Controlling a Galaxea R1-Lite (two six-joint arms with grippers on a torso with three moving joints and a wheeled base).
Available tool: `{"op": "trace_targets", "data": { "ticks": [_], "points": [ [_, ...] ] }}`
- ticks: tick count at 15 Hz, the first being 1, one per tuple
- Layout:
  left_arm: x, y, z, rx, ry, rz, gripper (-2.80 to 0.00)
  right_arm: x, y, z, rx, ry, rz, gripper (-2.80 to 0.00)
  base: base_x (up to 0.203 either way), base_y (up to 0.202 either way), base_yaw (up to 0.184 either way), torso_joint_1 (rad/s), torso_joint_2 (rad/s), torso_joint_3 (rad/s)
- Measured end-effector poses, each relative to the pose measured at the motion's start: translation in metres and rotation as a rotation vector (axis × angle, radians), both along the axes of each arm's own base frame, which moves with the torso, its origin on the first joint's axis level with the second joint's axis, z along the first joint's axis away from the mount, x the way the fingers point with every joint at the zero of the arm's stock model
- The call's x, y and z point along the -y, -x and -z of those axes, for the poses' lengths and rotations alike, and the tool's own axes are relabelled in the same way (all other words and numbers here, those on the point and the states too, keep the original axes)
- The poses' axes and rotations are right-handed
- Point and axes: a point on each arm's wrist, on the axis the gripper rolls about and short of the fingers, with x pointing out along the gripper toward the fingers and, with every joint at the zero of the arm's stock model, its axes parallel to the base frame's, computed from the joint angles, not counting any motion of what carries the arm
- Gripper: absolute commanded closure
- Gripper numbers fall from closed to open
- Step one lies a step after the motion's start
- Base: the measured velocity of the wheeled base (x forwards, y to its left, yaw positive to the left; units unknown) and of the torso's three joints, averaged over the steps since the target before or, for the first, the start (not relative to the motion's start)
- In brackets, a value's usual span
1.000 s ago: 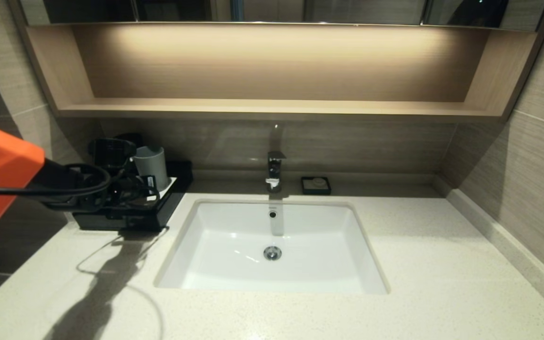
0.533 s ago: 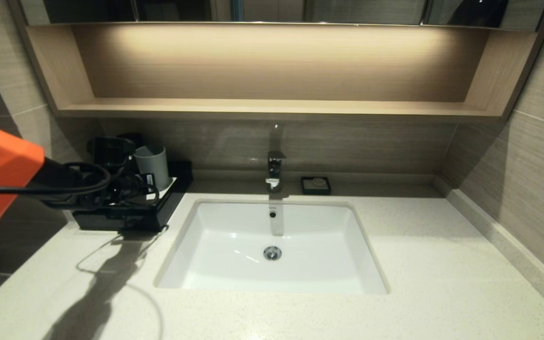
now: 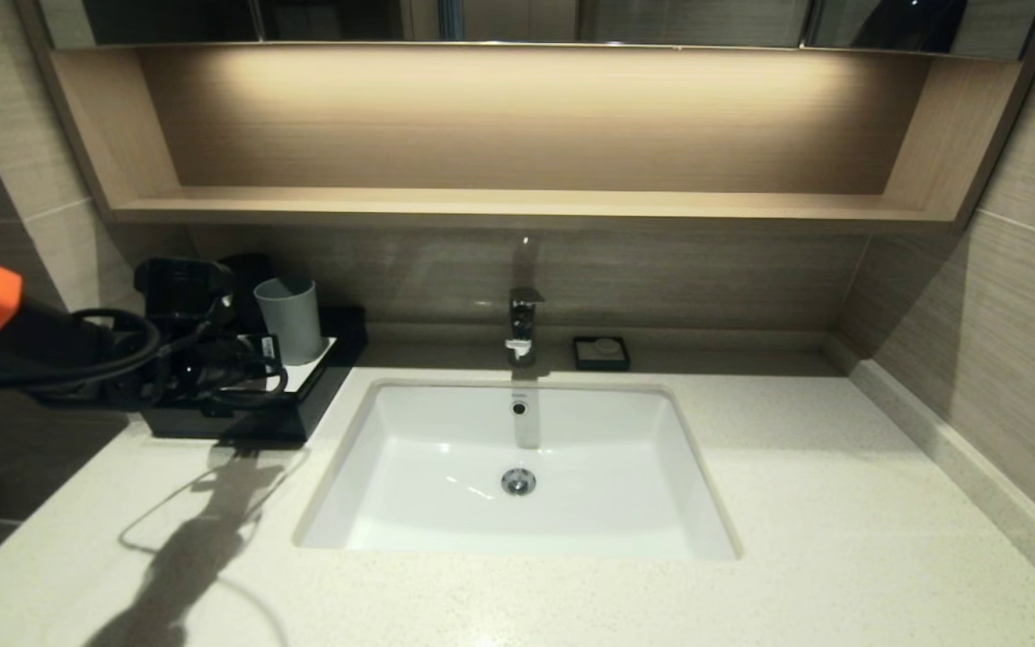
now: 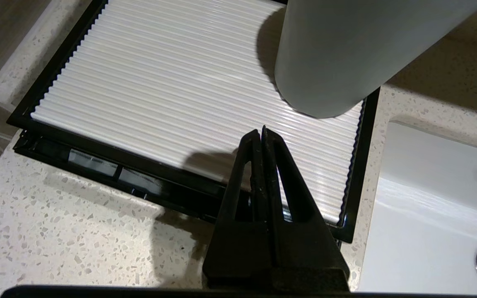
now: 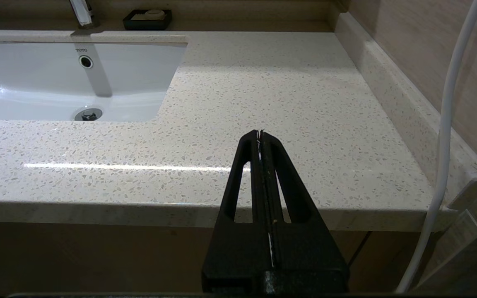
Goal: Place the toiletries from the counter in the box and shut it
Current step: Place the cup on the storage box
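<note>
Left gripper [image 4: 262, 131] sits pinched tight with nothing between its fingers, hovering over the near edge of the box [image 4: 189, 82], tips just short of the grey cup [image 4: 346, 54] standing on the ribbed white lid. From my head camera the box [image 3: 302, 409] is mostly masked by the wrist and cables, and I only catch its black front and a corner of white panel; the wrist camera gives me the whole lid lying flat, with the box's front part still standing out a little from under it, ribs running along its long side. That long side runs left to right along the box's front, at the counter's [image 3: 841, 503] left rear corner, beside the sink [image 3: 517, 467]. The front strip of the box shows two pale glossy patches; I can't read anything on them. I don't see the sachets in any view.

Right gripper [image 5: 260, 133] shows only in its own wrist camera, parked above the level of the counter's front edge, fingers pressed together and empty. That view also picks out "TOTO" printed on the basin wall above the overflow hole, plus the tap [image 5: 82, 12] and black soap dish [image 5: 147, 19] at the back.
</note>
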Motion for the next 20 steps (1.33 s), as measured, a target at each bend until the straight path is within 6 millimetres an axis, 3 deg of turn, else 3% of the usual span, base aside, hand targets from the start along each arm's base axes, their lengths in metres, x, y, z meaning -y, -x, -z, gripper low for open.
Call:
{"op": "trace_targets", "data": {
  "ticks": [8,14,20],
  "points": [
    [0.011,0.005,0.004,-0.017,0.02,0.021,0.0,0.0,0.0,0.0,0.0,0.0,0.0,0.0,0.0,0.0,0.0,0.0,0.0,0.0],
    [0.027,-0.006,0.01,-0.01,0.051,0.056,0.0,0.0,0.0,0.0,0.0,0.0,0.001,0.0,0.0,0.0,0.0,0.0,0.0,0.0],
    [0.03,-0.027,0.014,0.021,0.071,0.047,0.0,0.0,0.0,0.0,0.0,0.0,0.0,0.0,0.0,0.0,0.0,0.0,0.0,0.0]
  ]
}}
